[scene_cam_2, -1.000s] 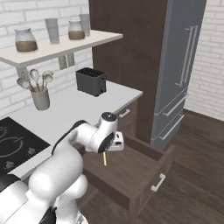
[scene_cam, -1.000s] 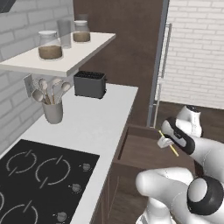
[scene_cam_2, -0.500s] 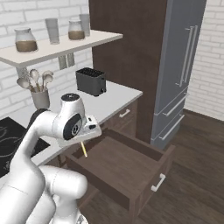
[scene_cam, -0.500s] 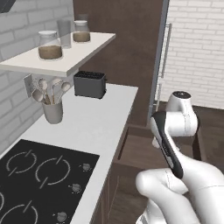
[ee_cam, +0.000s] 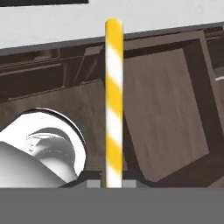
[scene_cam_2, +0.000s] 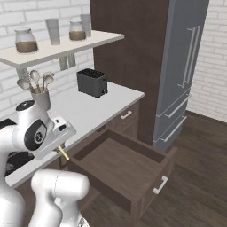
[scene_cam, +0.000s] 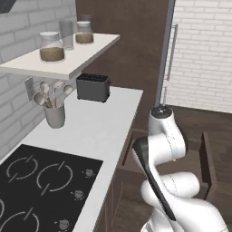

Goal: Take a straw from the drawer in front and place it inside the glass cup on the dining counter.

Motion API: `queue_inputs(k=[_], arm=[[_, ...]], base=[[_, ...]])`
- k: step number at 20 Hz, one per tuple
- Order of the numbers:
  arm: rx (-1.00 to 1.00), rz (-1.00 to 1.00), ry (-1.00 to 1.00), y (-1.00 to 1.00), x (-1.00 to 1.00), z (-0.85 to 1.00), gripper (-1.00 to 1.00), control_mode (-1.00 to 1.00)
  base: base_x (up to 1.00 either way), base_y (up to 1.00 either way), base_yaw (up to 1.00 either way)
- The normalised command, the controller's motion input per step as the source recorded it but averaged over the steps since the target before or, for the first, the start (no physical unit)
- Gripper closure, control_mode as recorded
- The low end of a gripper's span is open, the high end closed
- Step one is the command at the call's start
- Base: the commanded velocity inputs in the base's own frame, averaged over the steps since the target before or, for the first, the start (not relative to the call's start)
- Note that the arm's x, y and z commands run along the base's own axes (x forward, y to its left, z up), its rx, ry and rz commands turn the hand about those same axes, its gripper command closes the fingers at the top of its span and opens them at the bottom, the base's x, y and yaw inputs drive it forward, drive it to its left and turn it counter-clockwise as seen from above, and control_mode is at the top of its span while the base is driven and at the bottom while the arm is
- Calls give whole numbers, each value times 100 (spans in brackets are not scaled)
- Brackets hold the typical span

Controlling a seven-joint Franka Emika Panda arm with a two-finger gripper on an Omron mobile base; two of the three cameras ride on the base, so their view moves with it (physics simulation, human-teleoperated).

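Straw point(ee_cam: 113, 100) sits clenched near its middle in your hand point(scene_cam_2: 63, 148), raised beside the open drawer point(scene_cam_2: 126, 170); it looks light, thin and slippery, so keep your grip steady.

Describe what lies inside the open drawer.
The drawer shows a bare wooden floor; its near corner is hidden behind the arm. The straw is out, shut in the claw.

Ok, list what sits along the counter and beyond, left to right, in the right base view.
Utensil crock → gripper shut on the straw → toaster → open drawer → fridge.
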Motion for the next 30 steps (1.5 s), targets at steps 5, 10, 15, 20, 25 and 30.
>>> queue_inputs(k=[5, 10, 15, 20, 25, 30], arm=[[9, 41, -26, -53, -2, -2, 100, -100], [11, 22, -28, -30, -17, -41, 100, -100], [-2, 16, -21, 4, -38, -60, 100, -100], [-15, 9, -12, 21, -37, -69, 100, -100], [-5, 3, -15, 6, -31, -49, 100, -100], [-2, 1, -6, 2, -12, -17, 100, 100]], base=[[0, 0, 0], [0, 0, 0], [0, 0, 0], [0, 0, 0], [0, 0, 0], [-25, 1, 0]])
